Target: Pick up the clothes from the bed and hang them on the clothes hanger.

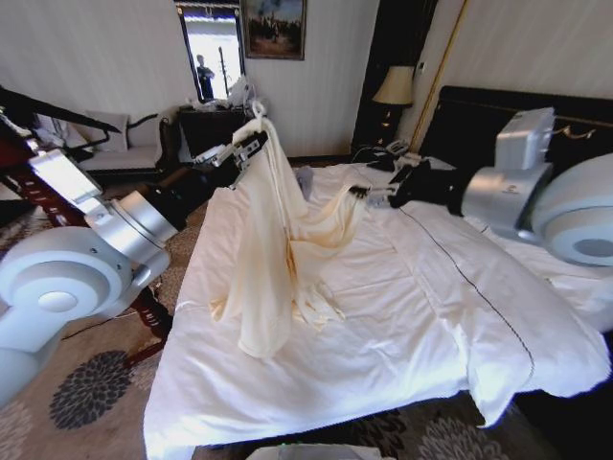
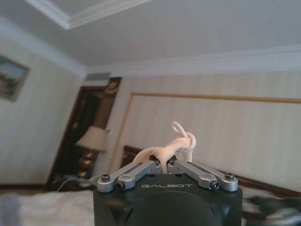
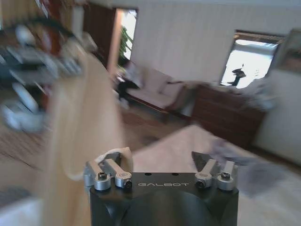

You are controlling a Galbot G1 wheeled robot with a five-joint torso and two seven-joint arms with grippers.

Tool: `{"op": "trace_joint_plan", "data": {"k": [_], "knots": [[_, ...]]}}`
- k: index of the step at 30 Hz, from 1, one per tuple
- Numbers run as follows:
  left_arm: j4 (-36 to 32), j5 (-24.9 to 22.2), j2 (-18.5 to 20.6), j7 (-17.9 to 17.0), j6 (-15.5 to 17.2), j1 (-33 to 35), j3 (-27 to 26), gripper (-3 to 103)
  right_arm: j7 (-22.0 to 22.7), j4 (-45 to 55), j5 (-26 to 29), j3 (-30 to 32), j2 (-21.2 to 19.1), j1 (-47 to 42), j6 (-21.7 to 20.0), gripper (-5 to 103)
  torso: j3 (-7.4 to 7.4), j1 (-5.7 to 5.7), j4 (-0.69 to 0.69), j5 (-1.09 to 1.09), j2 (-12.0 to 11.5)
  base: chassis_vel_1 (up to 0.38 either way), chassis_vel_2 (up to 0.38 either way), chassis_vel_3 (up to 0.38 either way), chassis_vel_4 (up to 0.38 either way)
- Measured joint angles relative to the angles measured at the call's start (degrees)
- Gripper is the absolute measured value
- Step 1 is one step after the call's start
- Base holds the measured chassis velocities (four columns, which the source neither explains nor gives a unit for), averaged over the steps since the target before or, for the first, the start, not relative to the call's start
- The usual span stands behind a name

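The cream clothes (image 1: 268,259) hang in a long drape from my left gripper (image 1: 254,144), raised above the bed's left half, with the lower hem resting on the white sheet. In the left wrist view that gripper (image 2: 167,162) is shut on a twisted bunch of the cream fabric (image 2: 178,143). My right gripper (image 1: 366,195) reaches in over the bed (image 1: 383,326) and meets a stretched-out fold of the garment. In the right wrist view it (image 3: 160,172) stands open, with cream cloth (image 3: 80,141) draped over one finger (image 3: 109,175). The black clothes hanger (image 1: 53,107) juts in at the far left.
A reddish-brown wooden post (image 1: 34,187) stands left of the bed beside my left arm. A small grey-blue garment (image 1: 305,180) lies at the bed's far edge. The dark headboard (image 1: 479,120), a lamp (image 1: 395,86), a dark dresser (image 1: 211,129) and a sofa (image 1: 124,153) line the far wall.
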Motion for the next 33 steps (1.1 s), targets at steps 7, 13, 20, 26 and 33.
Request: {"op": "trace_joint_plan", "data": {"k": [7,13,20,26,33], "knots": [[6.2,1.7,-2.4,-2.4,0.0,-1.7,2.3,1,-6.4,4.0,-6.9,-2.1,3.5,0.6,-3.5,99,0.00,0.01,0.00,-0.03,0.0,0.000,0.000,0.000,0.000],[9.1,-0.2,-1.7,-2.5,0.1,-5.1,2.7,1,-11.1,3.2,-18.0,-6.7,6.5,-2.8,-4.1,100,0.01,0.01,-0.01,0.02,0.0,0.000,0.000,0.000,0.000],[11.1,-1.3,1.4,-2.1,1.0,-4.3,2.5,1,-13.0,0.0,-7.7,-6.5,10.4,-3.1,0.3,100,0.00,0.01,0.03,-0.02,0.0,0.000,0.000,0.000,0.000],[12.0,-2.3,1.4,-6.1,3.5,-11.2,9.0,1,-8.4,0.5,-7.0,-7.1,15.4,-2.7,-0.3,100,0.00,0.01,0.01,0.01,0.0,0.000,0.000,0.000,0.000],[15.0,-4.6,-3.4,-9.9,4.6,-28.7,23.1,1,-1.7,2.4,-13.2,-16.5,23.6,0.6,-3.6,100,0.00,0.01,-0.03,-0.01,0.0,0.000,0.000,0.000,0.000]]}}
